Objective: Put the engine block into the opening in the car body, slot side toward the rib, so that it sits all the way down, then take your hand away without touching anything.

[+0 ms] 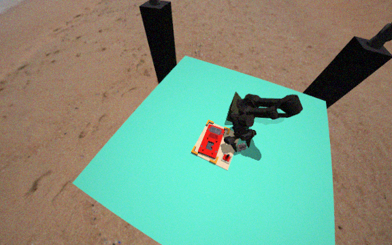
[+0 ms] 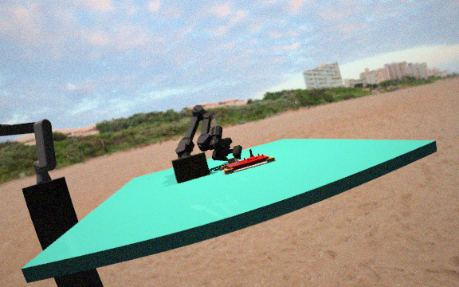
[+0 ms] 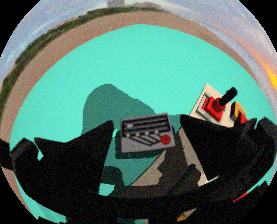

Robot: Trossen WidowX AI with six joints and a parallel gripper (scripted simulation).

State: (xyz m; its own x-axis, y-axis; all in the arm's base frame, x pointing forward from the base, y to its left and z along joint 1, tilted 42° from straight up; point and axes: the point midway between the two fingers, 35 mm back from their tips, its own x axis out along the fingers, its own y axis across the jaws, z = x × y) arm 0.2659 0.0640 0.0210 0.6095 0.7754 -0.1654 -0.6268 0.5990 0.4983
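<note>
Now, from the top view your gripper [image 1: 239, 144] sits right of centre, beside the red car body [image 1: 211, 141], not over its opening. In the exterior view little more shows. In the wrist view the jaws stand apart, and the block [image 3: 146, 135] lies between them at centre, released. You'll probably need to regrasp.

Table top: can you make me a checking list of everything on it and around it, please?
Surface: turquoise table, one beige board on it.
Job's things: red car body on the board; grey engine block beside it, not in the opening.
Clutter: small red piece with a black knob on the board.
Grippers: gripper open around the block, gripping nothing.
Cables: nothing seen.
Surroundings: sand, two black posts, distant bushes and buildings.
</note>
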